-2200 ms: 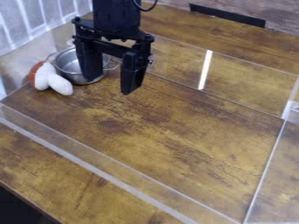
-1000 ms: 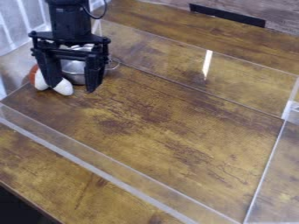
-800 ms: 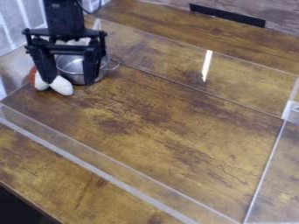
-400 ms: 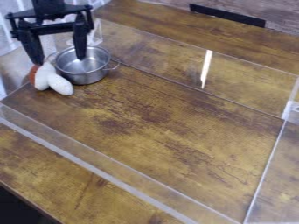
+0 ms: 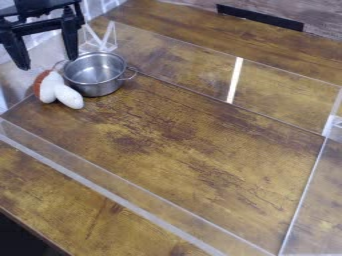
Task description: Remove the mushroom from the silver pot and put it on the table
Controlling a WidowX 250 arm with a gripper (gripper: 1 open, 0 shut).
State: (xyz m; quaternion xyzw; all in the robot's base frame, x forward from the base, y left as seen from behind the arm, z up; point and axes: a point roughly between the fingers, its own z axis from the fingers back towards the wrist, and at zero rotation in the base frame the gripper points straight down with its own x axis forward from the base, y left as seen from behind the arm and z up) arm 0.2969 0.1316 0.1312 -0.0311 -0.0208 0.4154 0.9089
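Bare table (image 5: 201, 150) spreads right; mushroom (image 5: 56, 90) seemingly touches silver pot (image 5: 94, 72); tool (image 5: 43, 45) wide open, empty.

Shiny steel silver pot (image 5: 95, 72), worn matt wood-grain table (image 5: 187, 130), glossy clear acrylic strips (image 5: 120, 205), soft plush-looking mushroom (image 5: 58, 90)

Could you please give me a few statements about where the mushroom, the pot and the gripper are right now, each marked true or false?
1. The mushroom lies inside the pot. False: it lies on the table, beside the pot.
2. The pot stands upright. True.
3. The gripper is shut on the mushroom. False: it is open and holds nothing.
4. The gripper is at the top left of the picture. True.
5. The mushroom's red cap points toward the wall side. True.
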